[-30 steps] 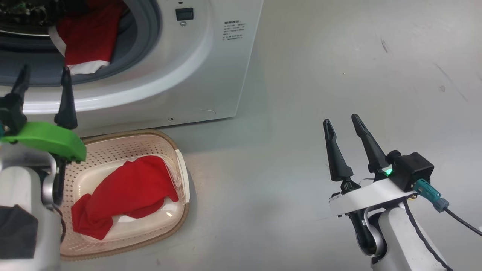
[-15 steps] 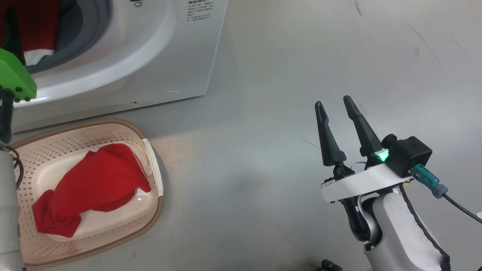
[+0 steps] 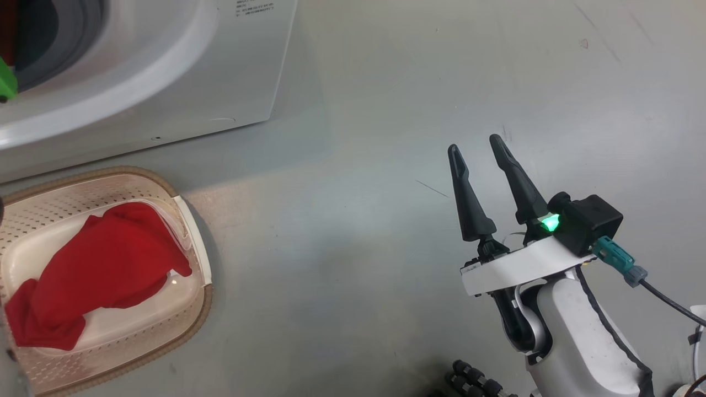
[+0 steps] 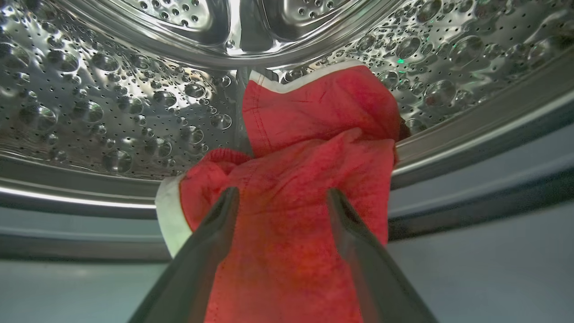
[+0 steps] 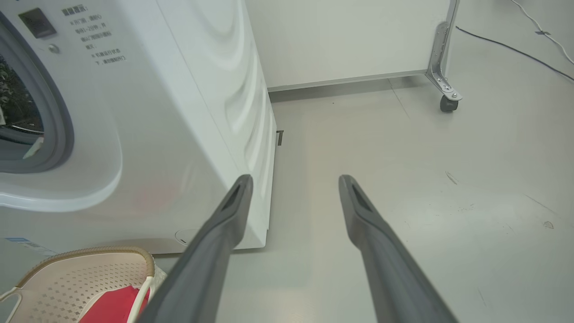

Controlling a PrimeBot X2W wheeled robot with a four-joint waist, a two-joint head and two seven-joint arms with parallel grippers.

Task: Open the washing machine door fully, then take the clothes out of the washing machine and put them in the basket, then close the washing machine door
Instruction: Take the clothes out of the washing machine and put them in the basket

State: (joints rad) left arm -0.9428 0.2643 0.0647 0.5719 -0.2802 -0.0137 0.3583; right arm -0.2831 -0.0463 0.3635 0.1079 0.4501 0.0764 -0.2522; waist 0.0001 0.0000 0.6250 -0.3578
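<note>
Washer [image 3: 193, 82] stands at the head view's upper left, white and glossy. Below it on the floor [image 3: 358, 248] sits the basket [image 3: 49, 207], cream with punched sides and a brown rim. A red garment [image 3: 99, 270] lies crumpled inside it. The right gripper [image 3: 474, 143] hangs over bare floor well to the right, fingers spread, holding nothing.

The left wrist view looks into the steel drum [image 4: 89, 112]. A second red piece [image 4: 309, 134], edged in white, lies heaped at the drum's mouth and spills over the grey seal [image 4: 484, 175]. The left gripper [image 4: 282, 191] is wide open with the cloth just beyond its tips, possibly brushing it, though I cannot tell.

The right wrist view shows the washer's side, the basket's corner with red in it, and a caster [image 5: 446, 103] beyond.
</note>
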